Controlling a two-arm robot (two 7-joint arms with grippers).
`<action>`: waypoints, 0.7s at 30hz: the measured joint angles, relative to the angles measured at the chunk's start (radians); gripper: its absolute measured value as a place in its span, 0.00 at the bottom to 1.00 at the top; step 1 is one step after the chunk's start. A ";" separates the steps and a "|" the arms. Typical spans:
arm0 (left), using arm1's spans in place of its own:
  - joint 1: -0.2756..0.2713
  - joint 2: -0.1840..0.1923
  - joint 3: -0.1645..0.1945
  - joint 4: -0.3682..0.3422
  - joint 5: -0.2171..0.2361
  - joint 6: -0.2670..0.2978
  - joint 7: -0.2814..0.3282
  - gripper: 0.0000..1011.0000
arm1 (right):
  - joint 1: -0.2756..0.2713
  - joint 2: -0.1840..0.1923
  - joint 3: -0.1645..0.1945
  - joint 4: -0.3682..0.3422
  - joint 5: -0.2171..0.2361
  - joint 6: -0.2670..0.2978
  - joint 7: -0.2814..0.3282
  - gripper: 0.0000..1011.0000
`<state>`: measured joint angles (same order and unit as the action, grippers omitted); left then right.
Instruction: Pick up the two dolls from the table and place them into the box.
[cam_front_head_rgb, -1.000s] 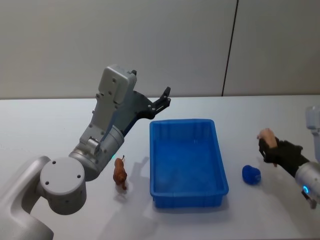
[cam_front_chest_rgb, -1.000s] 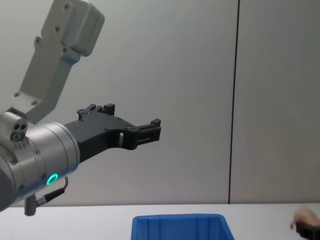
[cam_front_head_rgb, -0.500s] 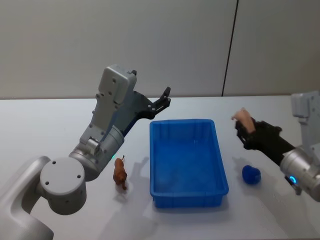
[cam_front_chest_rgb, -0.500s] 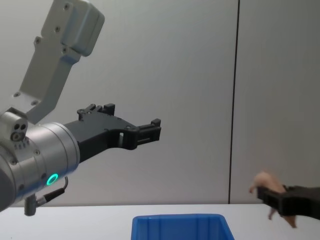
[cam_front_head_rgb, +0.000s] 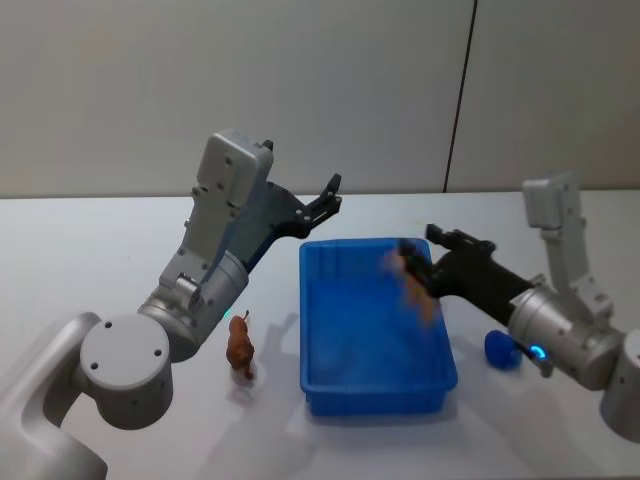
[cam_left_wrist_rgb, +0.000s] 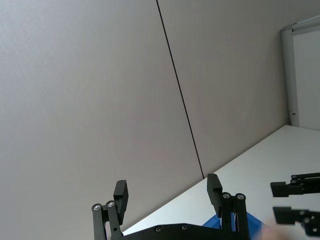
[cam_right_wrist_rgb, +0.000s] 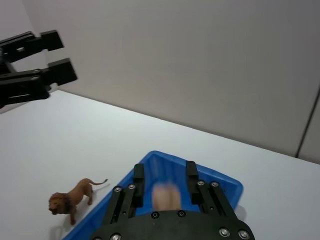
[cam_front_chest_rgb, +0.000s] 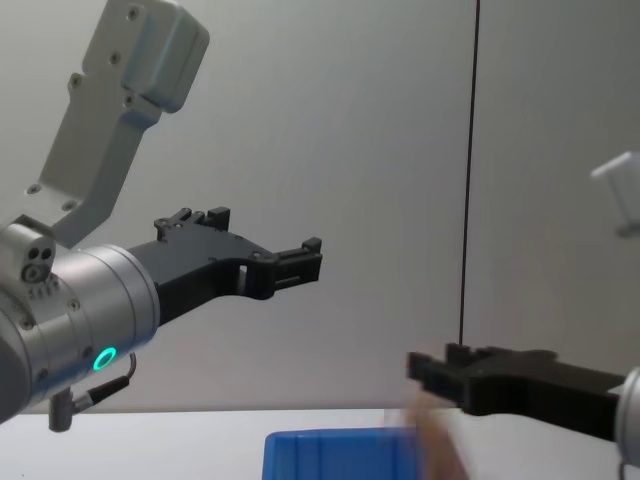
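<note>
I seem to be working in a plain lab room, since I see a smooth white table (cam_front_head_rgb: 90, 250) set against gray wall panels (cam_front_head_rgb: 250, 90) with 1 thin dark seam (cam_front_head_rgb: 458, 100).

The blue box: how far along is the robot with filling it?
Done: nothing rests inside the box yet. In hand: a pale doll is at the right gripper above the box; gripped or released, unclear. Left: the lion doll stands on the table beside the box; the left gripper hangs open.
</note>
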<state>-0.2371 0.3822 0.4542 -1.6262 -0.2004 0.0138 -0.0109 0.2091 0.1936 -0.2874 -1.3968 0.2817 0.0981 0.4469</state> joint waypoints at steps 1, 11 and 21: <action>0.000 0.000 0.000 0.000 0.000 0.000 0.000 0.99 | 0.003 -0.003 -0.002 0.004 -0.001 -0.002 0.006 0.48; 0.000 0.000 0.000 0.000 0.000 0.000 0.000 0.99 | 0.025 -0.023 -0.021 0.041 -0.011 -0.015 0.036 0.79; 0.000 0.000 0.000 0.000 0.000 0.000 0.000 0.99 | 0.000 -0.003 -0.009 0.017 -0.002 -0.013 -0.026 0.99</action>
<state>-0.2371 0.3821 0.4542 -1.6262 -0.2004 0.0138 -0.0109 0.2086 0.1907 -0.2965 -1.3797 0.2793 0.0854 0.4212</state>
